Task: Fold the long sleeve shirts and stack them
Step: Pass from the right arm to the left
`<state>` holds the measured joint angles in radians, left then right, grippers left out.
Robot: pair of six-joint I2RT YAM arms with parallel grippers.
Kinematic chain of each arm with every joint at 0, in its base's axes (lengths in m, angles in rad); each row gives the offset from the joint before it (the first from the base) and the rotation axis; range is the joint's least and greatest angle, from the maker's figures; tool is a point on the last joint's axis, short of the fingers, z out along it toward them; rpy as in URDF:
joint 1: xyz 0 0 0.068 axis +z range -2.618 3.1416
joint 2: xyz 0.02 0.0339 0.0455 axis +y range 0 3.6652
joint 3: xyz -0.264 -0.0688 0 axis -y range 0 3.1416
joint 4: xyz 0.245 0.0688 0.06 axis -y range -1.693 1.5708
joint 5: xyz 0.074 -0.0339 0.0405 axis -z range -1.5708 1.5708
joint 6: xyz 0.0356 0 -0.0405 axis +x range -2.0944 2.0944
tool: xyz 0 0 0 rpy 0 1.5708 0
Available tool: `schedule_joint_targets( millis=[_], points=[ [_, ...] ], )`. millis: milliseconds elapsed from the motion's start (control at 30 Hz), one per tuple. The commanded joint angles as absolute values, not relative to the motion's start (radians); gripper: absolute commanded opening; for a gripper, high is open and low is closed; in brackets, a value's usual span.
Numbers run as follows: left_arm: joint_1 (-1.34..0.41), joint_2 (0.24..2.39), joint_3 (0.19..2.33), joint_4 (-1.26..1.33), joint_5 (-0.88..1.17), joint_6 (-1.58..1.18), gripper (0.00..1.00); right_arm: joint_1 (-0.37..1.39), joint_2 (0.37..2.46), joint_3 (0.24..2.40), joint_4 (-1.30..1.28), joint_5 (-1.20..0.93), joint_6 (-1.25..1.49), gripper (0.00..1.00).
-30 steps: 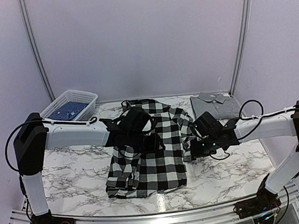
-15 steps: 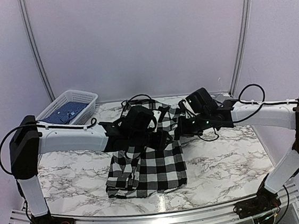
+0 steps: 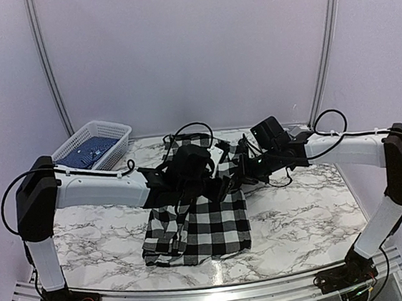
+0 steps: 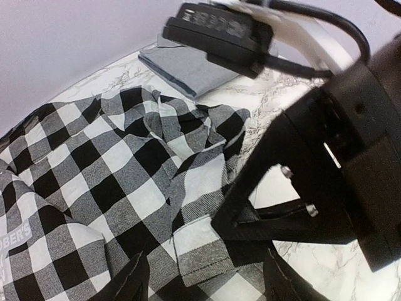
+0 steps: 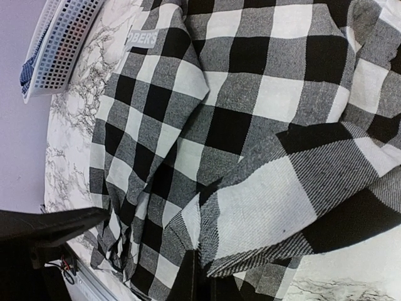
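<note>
Seen from above, the black-and-white large-check cloth long sleeve shirt (image 3: 209,229) lies on the white grey-veined marble counter (image 3: 301,212). Its lower half lies flat on the near side of both tools, and its upper half is spread out beneath and beyond them. The left tool (image 3: 214,187) and the right tool (image 3: 241,173) sit close together over the shirt's upper middle. A white plastic mesh basket (image 3: 78,143) holding blue cloth stands well off to the left of the left tool.

From the left wrist, the left tool's dark fingers (image 4: 135,282) stand wide apart and grip nothing. The shirt is spread below and ahead of them. A hemmed sleeve cuff (image 4: 200,248) lies just ahead, between the fingers. The right tool's black frame meets the sleeve just right of that cuff. A light grey band of white block letters (image 4: 15,235) shows at the tool's far left. A folded grey garment (image 4: 188,66) rests on the counter beyond the shirt.

From the right wrist, the right tool's jaws are nearly closed, pinching a fold of the shirt's sleeve. The fold rises close to the lens, so its checks look very large. Past the tool, the shirt's body stretches toward the basket.
</note>
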<state>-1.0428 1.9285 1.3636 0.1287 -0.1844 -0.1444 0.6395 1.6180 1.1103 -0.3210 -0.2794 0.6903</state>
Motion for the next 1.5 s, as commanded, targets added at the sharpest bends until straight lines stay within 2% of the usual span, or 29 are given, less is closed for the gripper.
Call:
schedule_joint_targets(
  millis=[0,300,500,667,967,1267,1367,1467],
  points=[
    [-1.076,1.947,1.348,0.166,-0.224,-0.038,0.63,0.612,1.615,1.129,-0.275,-0.355,0.716,0.02],
    [-1.124,2.003,1.361,0.194,-0.400,0.157,0.61,0.579,1.630,1.134,-0.273,-0.441,0.719,0.02],
    [-1.134,2.076,1.419,0.245,-0.571,0.231,0.55,0.576,1.628,1.144,-0.295,-0.442,0.710,0.01],
    [-1.137,2.080,1.424,0.287,-0.586,0.270,0.51,0.574,1.624,1.129,-0.291,-0.437,0.713,0.01],
    [-1.157,2.066,1.382,0.352,-0.557,0.293,0.49,0.575,1.622,1.122,-0.271,-0.443,0.726,0.02],
    [-1.157,2.080,1.374,0.405,-0.556,0.282,0.28,0.565,1.598,1.087,-0.231,-0.479,0.754,0.03],
    [-1.157,2.083,1.378,0.408,-0.555,0.278,0.16,0.565,1.586,1.075,-0.219,-0.482,0.763,0.05],
    [-1.153,2.080,1.385,0.412,-0.557,0.262,0.00,0.564,1.571,1.060,-0.204,-0.482,0.767,0.07]
  ],
)
